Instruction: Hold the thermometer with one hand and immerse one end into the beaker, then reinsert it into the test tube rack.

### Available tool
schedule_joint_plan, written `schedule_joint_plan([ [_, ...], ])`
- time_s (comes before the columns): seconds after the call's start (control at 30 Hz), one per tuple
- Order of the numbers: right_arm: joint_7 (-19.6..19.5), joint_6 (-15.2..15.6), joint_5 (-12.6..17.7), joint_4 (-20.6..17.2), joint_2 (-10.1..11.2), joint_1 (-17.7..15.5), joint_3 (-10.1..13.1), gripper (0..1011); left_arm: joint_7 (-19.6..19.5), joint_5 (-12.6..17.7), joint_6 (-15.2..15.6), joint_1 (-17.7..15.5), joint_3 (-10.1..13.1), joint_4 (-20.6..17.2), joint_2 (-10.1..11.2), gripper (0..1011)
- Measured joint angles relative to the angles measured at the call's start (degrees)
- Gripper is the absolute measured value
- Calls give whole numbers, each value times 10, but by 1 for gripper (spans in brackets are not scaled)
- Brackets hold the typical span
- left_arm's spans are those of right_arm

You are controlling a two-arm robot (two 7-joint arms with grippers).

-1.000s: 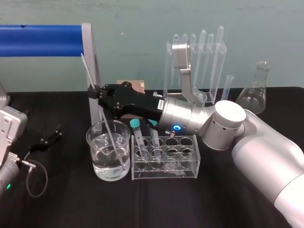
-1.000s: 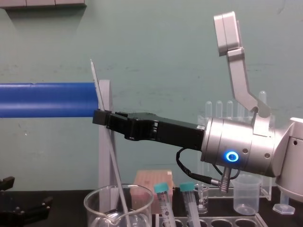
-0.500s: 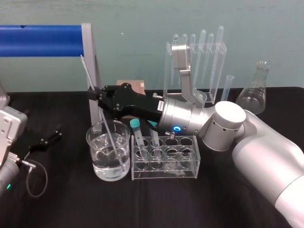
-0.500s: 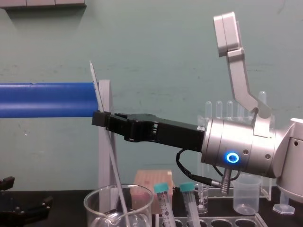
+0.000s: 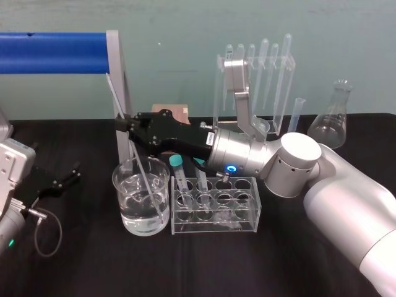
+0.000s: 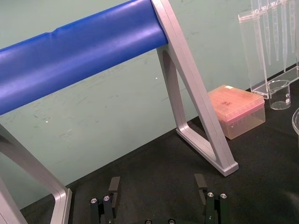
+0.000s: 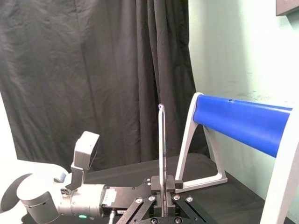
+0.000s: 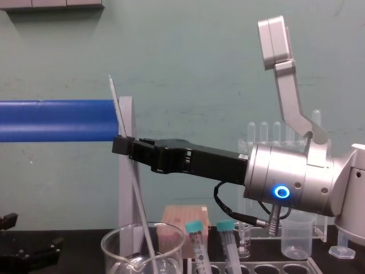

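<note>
My right gripper is shut on the thermometer, a long thin glass rod that leans to the left. Its lower end dips into the water in the large glass beaker. In the chest view the gripper pinches the rod well above the beaker's rim. The right wrist view shows the rod rising straight out of the closed fingers. The test tube rack, with teal-capped tubes, stands just right of the beaker. At the far left my left gripper hovers open above the table, its fingers apart.
A blue bar on a grey frame spans the back left, and its leg stands right behind the beaker. A clear pipette stand, a slim cylinder and a conical flask line the back right. A pink box sits by the frame.
My right gripper has sunk slightly with the thermometer, pushing the rod a little deeper into the beaker. The left arm has not moved.
</note>
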Motion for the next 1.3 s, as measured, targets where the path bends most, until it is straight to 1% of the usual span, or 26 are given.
schedule_joint_plan([
  [1.17, 1, -4, -1, 7, -3, 2, 1, 53, 0, 0, 0, 0, 0, 0, 0, 1008],
  [1.3, 1, -4, 1, 3, -3, 4, 5, 53, 0, 0, 0, 0, 0, 0, 0, 1008],
])
